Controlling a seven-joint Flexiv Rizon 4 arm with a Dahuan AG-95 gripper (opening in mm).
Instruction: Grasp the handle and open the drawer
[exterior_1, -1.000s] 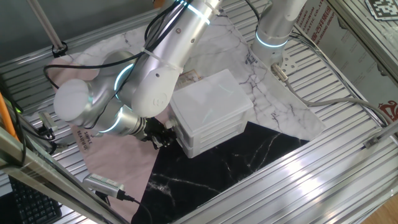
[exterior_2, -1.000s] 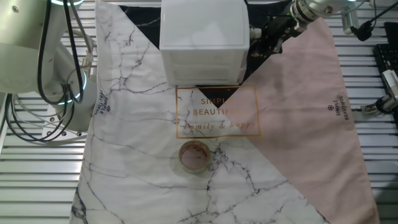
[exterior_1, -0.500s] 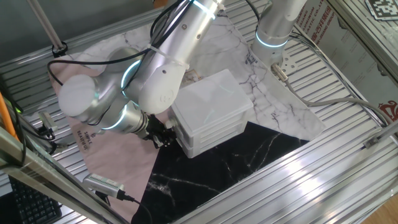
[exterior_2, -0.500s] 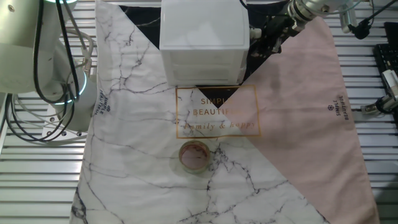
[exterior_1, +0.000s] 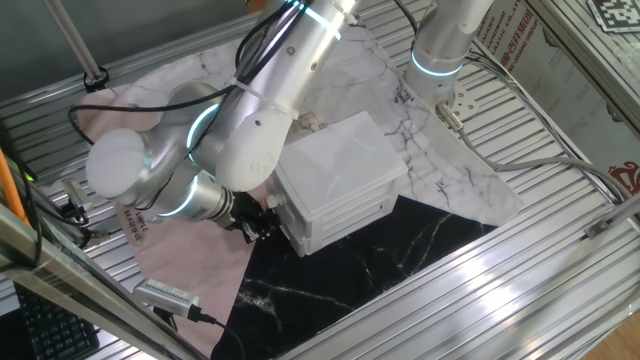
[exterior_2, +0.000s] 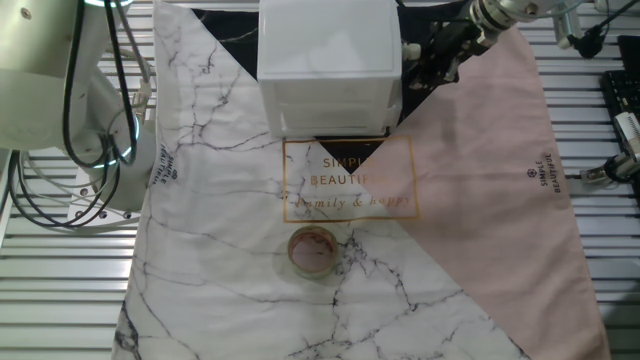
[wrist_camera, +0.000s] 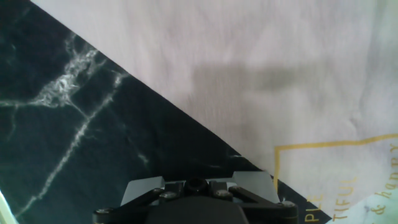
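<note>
The small white cabinet (exterior_1: 340, 165) stands on the cloths. Its white drawer (exterior_2: 396, 100) sticks out slightly on the side facing my gripper; that side also shows in one fixed view (exterior_1: 291, 228). My gripper (exterior_1: 260, 214) is pressed against that drawer front, and it also shows in the other fixed view (exterior_2: 416, 62). The handle shows beside the black fingers in both fixed views. In the hand view a small black round part of my gripper sits between the two finger parts at the bottom edge. The jaws stand close on either side of it.
A brown ring-shaped object (exterior_2: 311, 250) lies on the marble-print cloth (exterior_2: 220, 200). A pink cloth (exterior_2: 490, 170) lies under my arm. A second arm's base (exterior_1: 440, 45) stands behind the cabinet. A grey device with a cable (exterior_1: 165, 293) lies at the table edge.
The drawer has not visibly moved. My gripper has not visibly moved either.
</note>
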